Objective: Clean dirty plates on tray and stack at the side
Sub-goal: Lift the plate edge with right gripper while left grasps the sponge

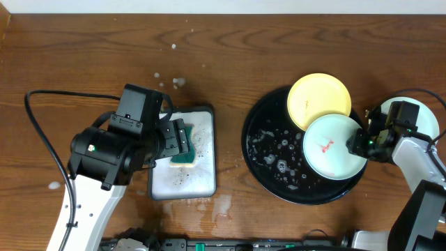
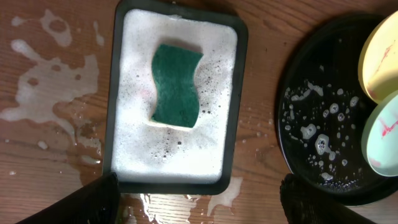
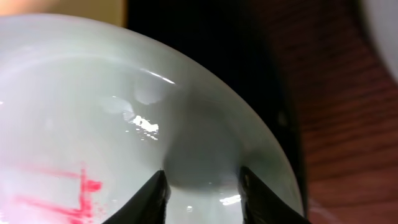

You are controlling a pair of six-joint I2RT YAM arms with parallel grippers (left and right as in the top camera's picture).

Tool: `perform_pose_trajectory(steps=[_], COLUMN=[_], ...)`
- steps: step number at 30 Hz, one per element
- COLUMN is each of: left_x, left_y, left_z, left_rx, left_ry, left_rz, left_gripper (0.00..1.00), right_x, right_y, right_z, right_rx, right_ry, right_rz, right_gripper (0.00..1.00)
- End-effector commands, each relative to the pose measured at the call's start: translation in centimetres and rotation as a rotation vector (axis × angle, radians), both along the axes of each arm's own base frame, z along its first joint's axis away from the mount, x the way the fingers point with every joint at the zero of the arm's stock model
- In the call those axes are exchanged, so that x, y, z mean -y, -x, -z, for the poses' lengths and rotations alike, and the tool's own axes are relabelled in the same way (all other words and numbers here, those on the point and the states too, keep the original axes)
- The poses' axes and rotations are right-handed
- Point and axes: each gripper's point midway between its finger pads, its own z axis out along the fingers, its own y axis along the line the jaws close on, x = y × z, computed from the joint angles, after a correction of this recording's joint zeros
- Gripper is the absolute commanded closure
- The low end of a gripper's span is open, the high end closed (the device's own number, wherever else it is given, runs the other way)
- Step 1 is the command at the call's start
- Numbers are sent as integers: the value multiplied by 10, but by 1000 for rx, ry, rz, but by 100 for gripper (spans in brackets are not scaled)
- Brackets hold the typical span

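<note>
The black tray [image 1: 268, 146] holds the yellow plate [image 1: 319, 97] and the pale blue-green plate [image 1: 327, 150], which carries a red smear and overlaps the yellow one. The mint-white plate [image 1: 421, 111] lies on the table right of the tray, partly under my right arm. My right gripper [image 1: 359, 143] is at the blue-green plate's right edge. In the right wrist view its fingers [image 3: 202, 193] are apart over the plate [image 3: 93, 112]. My left gripper [image 2: 193, 205] is open and empty over the small white tray [image 2: 111, 124].
A green sponge [image 2: 177, 84] lies in foam on the small white tray [image 1: 209, 167]. Soapy water is spilled on the wood around it [image 2: 43, 93]. The black tray [image 2: 311, 93] has wet foam spots. Cables run along the left and front edges.
</note>
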Motion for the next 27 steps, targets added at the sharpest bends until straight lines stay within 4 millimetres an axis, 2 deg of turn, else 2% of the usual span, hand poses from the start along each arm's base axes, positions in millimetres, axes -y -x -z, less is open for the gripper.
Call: perform_pose_trajectory(steps=[1,3,6,9,12,17,18,21,24,27], left_x=[-2,-2,-2,-1,-1,-1,-1,-1,-1,-1], left_y=[1,1,1,1,1,1,1,1,1,1], left_z=[-1,-1,-1,-1,-1,-1,-1,-1,-1,-1], left_rx=[1,1,1,1,2,1,1,1,2,2], left_ry=[-2,-2,-2,-2,-2,-2,-2,-2,-2,-2], left_rz=[-2,-2,-2,-2,-2,-2,-2,-2,-2,-2], left_gripper=[17,17,17,17,17,17,17,17,17,17], right_x=[-14,-14,2,18,29,35,34,16,-13,-32], right_y=[-13,-14,-10,-7,-4,-5,-6,-8,-9,0], right_z=[-21,-35,-55,-65,-60,-31,-25,-12,-16,-21], right_rx=[91,125,158,170,144,86,74,63,94,81], right_ry=[-73,-67,29,107,157,162,151,53,-85,-189], right_rz=[-64,-67,-33,29,71,96,93,33,-79,-103], right_gripper=[66,65,62,56,55,53,56,74,85,97])
